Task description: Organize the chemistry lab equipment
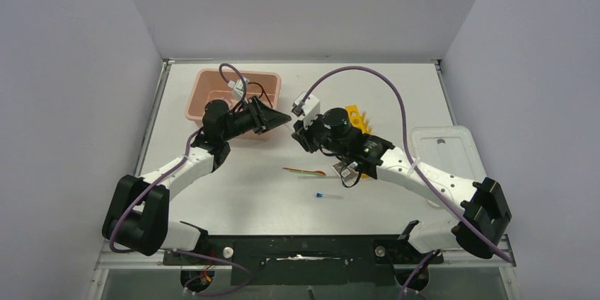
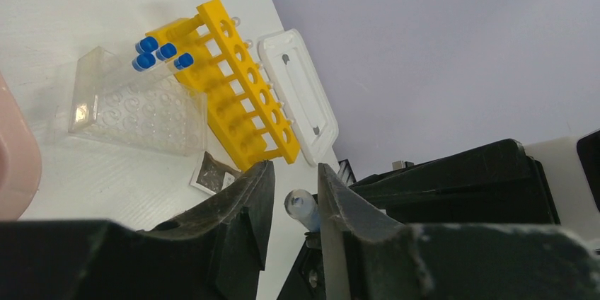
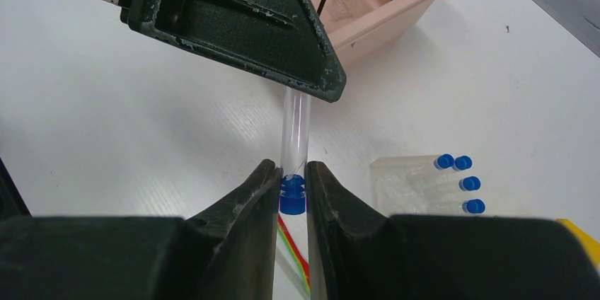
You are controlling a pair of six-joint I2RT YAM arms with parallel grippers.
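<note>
I count six blue-capped clear plastic tubes (image 3: pixel 293 130), one clear plastic tube rack (image 2: pixel 134 112), one yellow holed plastic rack (image 2: pixel 237 141), one pink rectangular tub (image 1: pixel 194 95), one white rectangular lid (image 1: pixel 453 144), thin coloured sticks (image 1: pixel 304 170) bunched, number unclear

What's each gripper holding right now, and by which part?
The right gripper pinches a blue-capped clear tube at its cap end. The left gripper brackets its rounded end, not yet clamped.

Lab bench: yellow holed rack (image 2: pixel 240 84), blue-capped clear tubes (image 2: pixel 159 52), grey-walled table (image 1: pixel 233 194).
</note>
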